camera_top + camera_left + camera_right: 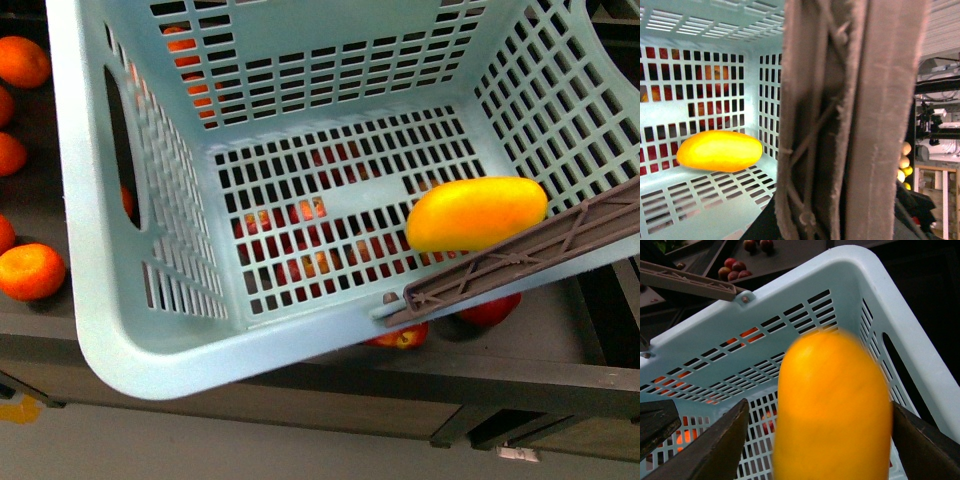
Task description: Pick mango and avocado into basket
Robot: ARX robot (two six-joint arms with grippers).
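I saw tangerines point(30, 270) strung down the left edge of the front view, lying on a dark table point(560, 320). Two red fruits point(490, 310) sat near each other on that same table, with grey floor point(200, 445) below its front edge. The right wrist view showed a cluster of dark red fruits point(732, 270). The left wrist view showed some yellow fruits point(904, 167), far off.

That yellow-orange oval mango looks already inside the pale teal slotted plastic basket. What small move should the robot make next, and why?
Probably open the right gripper over the basket. The mango looks loose inside in the front and left wrist views, but the gripper's fingers still hold it, and no avocado is in the basket yet.
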